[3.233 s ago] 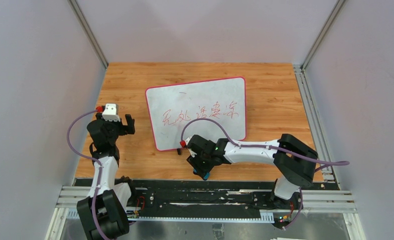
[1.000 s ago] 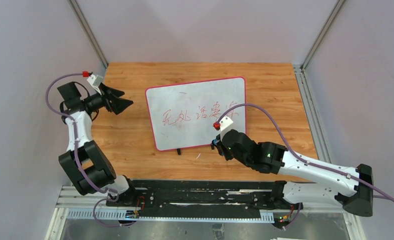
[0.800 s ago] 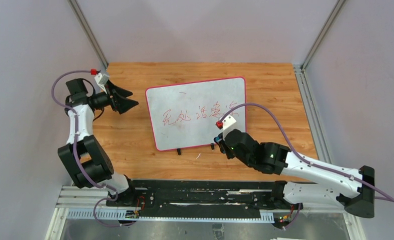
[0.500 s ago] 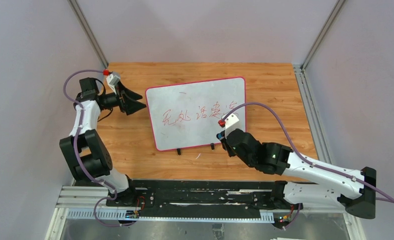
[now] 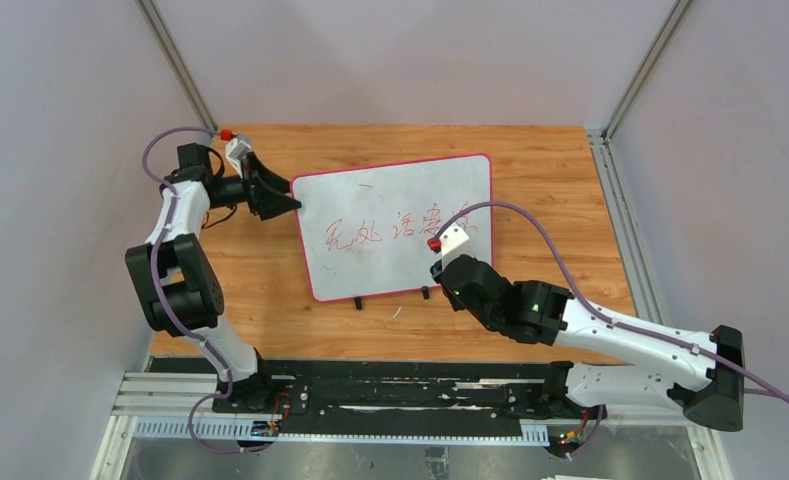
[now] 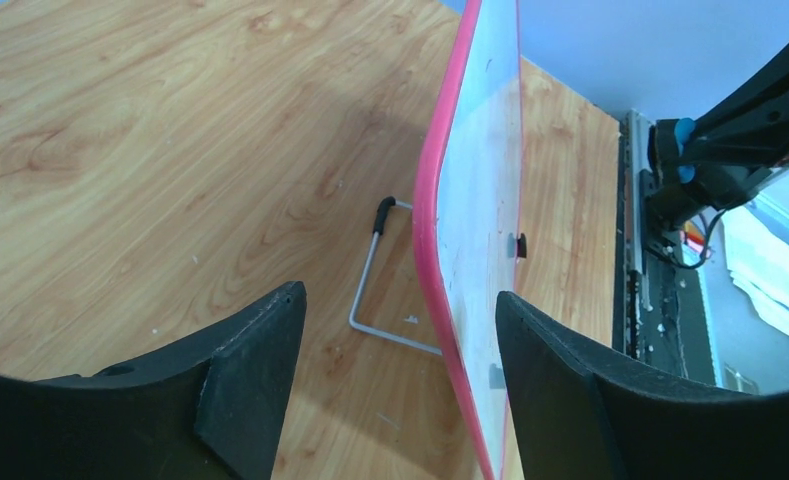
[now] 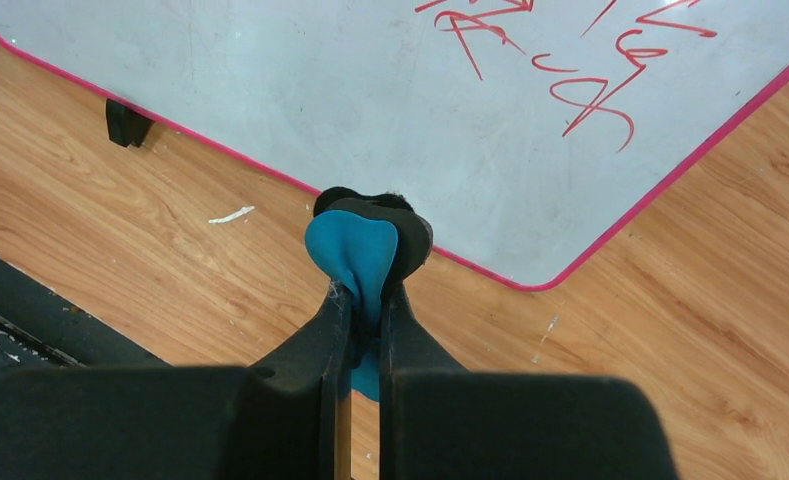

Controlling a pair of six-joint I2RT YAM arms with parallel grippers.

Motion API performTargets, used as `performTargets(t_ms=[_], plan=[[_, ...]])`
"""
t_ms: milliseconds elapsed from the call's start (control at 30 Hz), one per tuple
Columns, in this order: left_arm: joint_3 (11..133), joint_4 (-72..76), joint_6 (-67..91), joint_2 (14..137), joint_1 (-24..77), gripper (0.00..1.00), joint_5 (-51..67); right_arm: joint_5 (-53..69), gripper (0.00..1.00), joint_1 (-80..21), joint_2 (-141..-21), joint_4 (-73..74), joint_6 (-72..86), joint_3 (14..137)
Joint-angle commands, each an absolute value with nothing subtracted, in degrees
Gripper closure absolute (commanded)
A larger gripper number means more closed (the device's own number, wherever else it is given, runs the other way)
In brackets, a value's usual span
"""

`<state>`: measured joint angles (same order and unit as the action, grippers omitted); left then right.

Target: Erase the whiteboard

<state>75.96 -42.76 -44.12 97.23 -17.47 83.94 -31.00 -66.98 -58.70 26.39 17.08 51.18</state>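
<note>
Jaws of the left gripper (image 6: 395, 302) are spread, and the upper left edge of the whiteboard (image 5: 410, 185) is straddled by them. In the left wrist view a clear gap is shown between the left-hand finger (image 6: 255, 350) and the pink border. Whether the other finger is touching the white face cannot be determined. Jaws of the right gripper (image 7: 362, 300) are pressed together on a blue eraser (image 7: 355, 255), which is pinched by its lower part so that its rounded head projects past the fingertips.

The whiteboard is located at the middle of the wooden table (image 5: 550, 200). It is propped at a tilt on a wire stand (image 6: 375, 275) behind it, with its two black feet (image 5: 358, 302) resting on the wood. Red handwriting (image 5: 395, 225) is carried across the middle of the white face.

In the top view the left gripper (image 5: 288, 198) is positioned at 10 o'clock from the board's centre, at the rounded corner. The right gripper (image 5: 440, 272) is positioned at 5 o'clock from the centre, at the lower border. In the right wrist view the eraser head is seen over the pink lower border, near the rounded lower corner at 3 o'clock from it. Contact with the board cannot be confirmed.

A small white scrap (image 7: 232, 214) is lying on the table at 9 o'clock from the eraser.
</note>
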Motion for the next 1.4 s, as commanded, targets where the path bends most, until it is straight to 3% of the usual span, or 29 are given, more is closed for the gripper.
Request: performTargets(t_ms=[0,267,567,1367], plan=[[77.81,-44.06,-44.24,98.87,-16.36,0.27,89.20,-33.07,0.99,-66.27,-60.57,26.29,16.78,54.28],[77.38,-44.15,-44.26,98.56,-12.86,0.33,88.90,-33.62,0.99,-66.14,-62.65,25.89,16.70,55.11],[77.51,-47.18,-47.10,98.06,-12.22,0.59,85.20,-33.52,0.99,-66.01,-62.50,25.32,16.96,54.50],[78.33,-50.03,-48.34,97.30,-12.22,0.93,83.60,-34.65,0.99,-65.46,-62.78,24.51,16.70,53.61]])
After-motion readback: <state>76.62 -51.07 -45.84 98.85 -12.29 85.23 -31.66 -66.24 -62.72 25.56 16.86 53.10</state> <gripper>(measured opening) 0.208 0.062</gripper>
